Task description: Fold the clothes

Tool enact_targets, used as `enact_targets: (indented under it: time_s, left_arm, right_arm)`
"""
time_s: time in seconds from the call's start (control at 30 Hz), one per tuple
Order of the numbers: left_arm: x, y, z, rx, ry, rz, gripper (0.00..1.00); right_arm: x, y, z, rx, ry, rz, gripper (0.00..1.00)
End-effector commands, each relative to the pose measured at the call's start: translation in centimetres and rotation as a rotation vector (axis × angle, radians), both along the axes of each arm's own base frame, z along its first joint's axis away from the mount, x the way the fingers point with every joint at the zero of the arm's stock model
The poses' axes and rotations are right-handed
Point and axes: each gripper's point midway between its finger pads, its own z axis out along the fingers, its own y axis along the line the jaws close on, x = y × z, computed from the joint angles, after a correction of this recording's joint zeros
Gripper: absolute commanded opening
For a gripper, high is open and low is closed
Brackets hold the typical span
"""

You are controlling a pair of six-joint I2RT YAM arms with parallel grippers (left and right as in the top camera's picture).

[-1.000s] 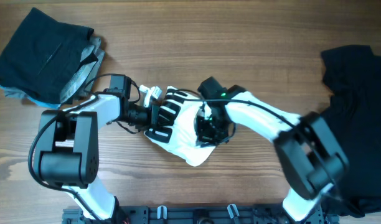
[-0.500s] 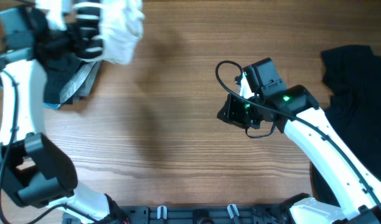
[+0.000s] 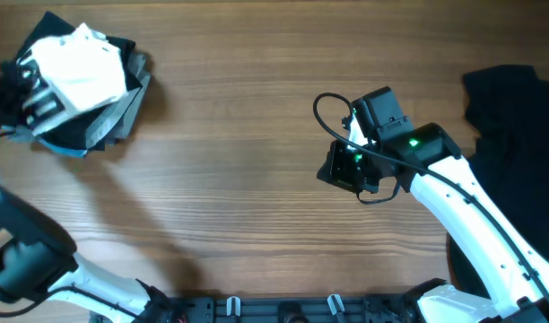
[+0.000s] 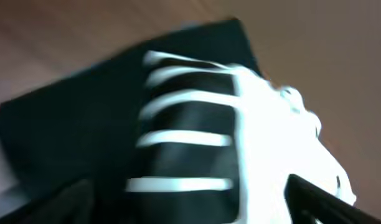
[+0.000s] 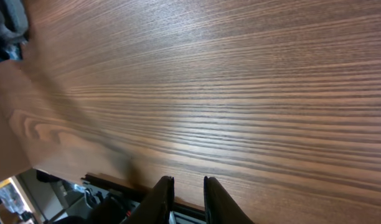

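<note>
At about 10 o'clock on the table [image 3: 248,99] sits a pile of folded clothes [image 3: 116,118], black, grey and blue. The white T-shirt [image 3: 79,68] lies on top of that pile, folded up small, with its black bars [image 4: 187,158] facing the left side. The left hand [image 3: 21,88] is right beside it at the table's edge. In the left wrist view, which is blurry, its fingers look spread wide at the two bottom corners, and the shirt does not look pinched. So I think this shirt is done and put away.

A bit to the right of the middle, the right hand [image 5: 188,190] hangs over bare wood. Its two fingers are pressed almost together and hold nothing.

At about 3 o'clock lies a black heap [image 3: 515,135] of clothes, rumpled and not folded. I cannot tell how many pieces are in it.

So part of the job looks finished, and the black heap is what is left. My guess is that the next piece comes from there.
</note>
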Motion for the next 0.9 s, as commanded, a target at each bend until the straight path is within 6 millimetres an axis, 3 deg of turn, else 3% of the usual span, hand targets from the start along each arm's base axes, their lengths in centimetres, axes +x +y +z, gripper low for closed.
enact_targets:
  time_s: [0.0, 0.03, 0.07, 0.13, 0.17, 0.23, 0.27, 0.37, 0.4, 0.5, 0.67, 0.7, 0.87]
  left_arm:
    - [-3.7, 2.0, 1.7, -0.145, -0.014, 0.125, 1.0]
    - [-6.0, 3.1, 2.4, -0.175, 0.016, 0.223, 1.0]
    - [-7.0, 3.5, 3.2, -0.186, 0.013, 0.264, 1.0]
    - [-8.1, 3.3, 6.6, -0.179, -0.066, 0.252, 1.0]
    - [-8.0, 2.2, 9.6, -0.165, -0.148, 0.192, 1.0]
    - [-7.6, -1.6, 15.3, -0.124, -0.307, -0.004, 1.0]
    - [-7.7, -6.5, 19.9, -0.062, -0.424, -0.213, 1.0]
    - [-8.8, -14.8, 24.1, 0.079, -0.477, -0.42, 1.0]
    - [-9.5, -18.3, 24.9, 0.146, -0.464, -0.477, 1.0]
    - [-12.2, -24.0, 25.2, 0.299, -0.363, -0.478, 1.0]
    - [-17.5, -29.3, 25.0, 0.438, -0.281, -0.503, 1.0]
    - [-18.5, -30.1, 24.9, 0.438, -0.278, -0.52, 1.0]
    - [-22.9, -33.0, 23.0, 0.391, -0.217, -0.649, 1.0]
  right_arm:
    - [0.4, -0.1, 0.8, 0.0, -0.031, -0.008, 0.21]
    - [0.5, -0.2, 0.8, -0.004, -0.04, -0.001, 0.21]
    - [0.5, -0.1, 0.9, -0.003, -0.054, 0.015, 0.21]
    - [1.0, -0.3, 1.4, -0.014, -0.11, 0.042, 0.21]
    - [1.6, -0.6, 2.0, -0.033, -0.162, 0.053, 0.21]
    - [2.5, -1.0, 4.0, -0.051, -0.264, 0.068, 0.22]
    - [3.3, -1.2, 6.6, -0.053, -0.381, 0.083, 0.22]
    - [4.3, -2.4, 12.1, -0.093, -0.613, 0.082, 0.25]
    - [4.4, -3.3, 14.4, -0.122, -0.701, 0.074, 0.29]
    - [3.4, -5.7, 19.4, -0.207, -0.909, 0.069, 0.45]
    - [0.6, -8.5, 22.7, -0.261, -1.043, 0.027, 0.82]
    - [0.1, -8.7, 23.0, -0.256, -1.056, 0.022, 1.0]
    - [-0.9, -9.1, 23.9, -0.243, -1.086, 0.009, 1.0]
